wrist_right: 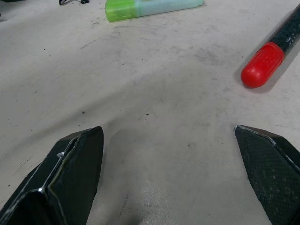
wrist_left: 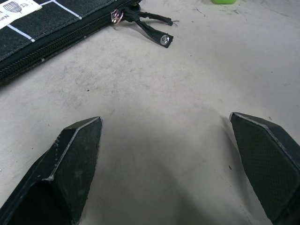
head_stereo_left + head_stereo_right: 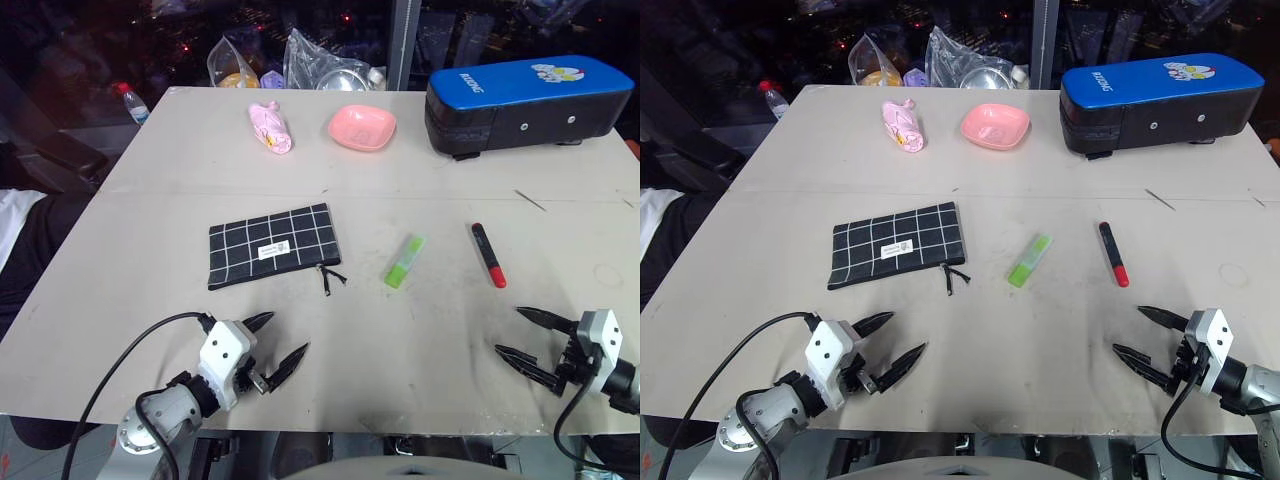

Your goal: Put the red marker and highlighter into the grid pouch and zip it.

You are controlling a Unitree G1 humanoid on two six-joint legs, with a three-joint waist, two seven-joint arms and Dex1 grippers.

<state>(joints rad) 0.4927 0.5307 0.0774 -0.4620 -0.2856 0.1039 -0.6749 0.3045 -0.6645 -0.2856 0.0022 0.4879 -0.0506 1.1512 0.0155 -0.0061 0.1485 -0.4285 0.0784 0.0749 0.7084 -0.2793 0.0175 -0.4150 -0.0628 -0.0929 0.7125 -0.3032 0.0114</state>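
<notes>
Grid pouch [image 3: 272, 246] untouched, left end effector [image 3: 280, 344] and right end effector [image 3: 522, 333] spread wide, empty

Spread fingers [image 2: 70, 168] hover near the zipped grid pouch [image 2: 42, 28].

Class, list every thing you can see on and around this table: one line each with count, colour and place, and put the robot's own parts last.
grid pouch: 1, black with white lines, table middle, zipped
highlighter: 1, lime green, right of pouch
red marker: 1, red and black, right of highlighter
bowl: 1, pink, far side
soft toy: 1, pink, left of bowl
case: 1, blue-topped black, far right
plastic bags: 2, clear, behind table
bottle: 1, clear, red cap, far left
left claw: open, near edge
right claw: open, near edge
</notes>
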